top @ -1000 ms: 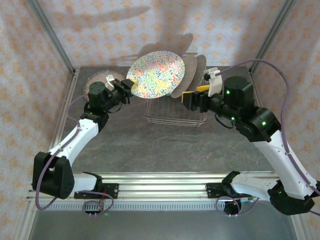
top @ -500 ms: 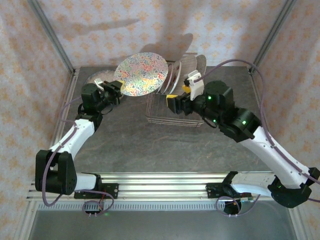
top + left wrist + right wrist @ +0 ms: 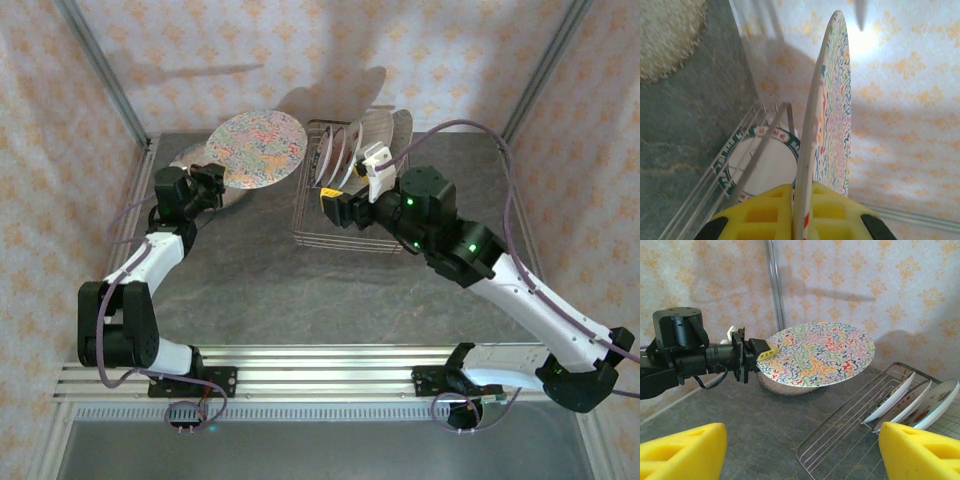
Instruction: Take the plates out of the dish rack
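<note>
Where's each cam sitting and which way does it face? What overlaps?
Top external: above and behind the bases, looking down on the table; both arms show.
Left wrist: looks along its yellow left fingers, shut on the swirl-patterned plate seen edge-on, toward the wall.
Right wrist: looks across the dish rack at the left arm; its open right fingers sit at the bottom corners.
Shared: all three see that plate and the rack.

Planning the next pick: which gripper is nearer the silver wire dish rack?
Right. The right gripper hovers open at the dish rack's corner; the left gripper sits left of it, clamping a multicoloured plate.
</note>
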Controlling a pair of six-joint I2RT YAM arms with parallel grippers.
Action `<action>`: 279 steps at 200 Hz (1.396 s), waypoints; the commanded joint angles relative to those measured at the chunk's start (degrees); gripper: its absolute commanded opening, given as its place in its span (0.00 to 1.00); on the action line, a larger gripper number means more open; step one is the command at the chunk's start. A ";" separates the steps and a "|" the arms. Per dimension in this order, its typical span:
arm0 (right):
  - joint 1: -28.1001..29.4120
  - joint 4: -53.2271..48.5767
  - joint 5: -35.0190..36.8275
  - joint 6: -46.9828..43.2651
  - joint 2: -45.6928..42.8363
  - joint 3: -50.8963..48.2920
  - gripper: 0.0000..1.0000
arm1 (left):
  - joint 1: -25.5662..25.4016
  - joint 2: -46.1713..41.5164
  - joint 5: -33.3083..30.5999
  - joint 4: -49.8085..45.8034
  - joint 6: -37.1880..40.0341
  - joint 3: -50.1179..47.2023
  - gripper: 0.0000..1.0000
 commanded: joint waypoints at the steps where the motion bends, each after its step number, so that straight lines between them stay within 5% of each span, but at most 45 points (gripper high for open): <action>1: 0.34 3.07 1.17 -1.05 0.49 0.45 0.80 | 1.63 1.39 -2.71 7.08 2.31 1.09 0.00; 68: 0.34 3.38 1.02 -0.67 3.57 2.27 0.81 | 5.87 11.13 -5.42 13.37 2.36 4.89 0.00; 279: 0.33 2.76 3.19 0.58 5.96 3.22 0.82 | 15.63 23.81 -6.22 6.81 11.98 9.50 0.00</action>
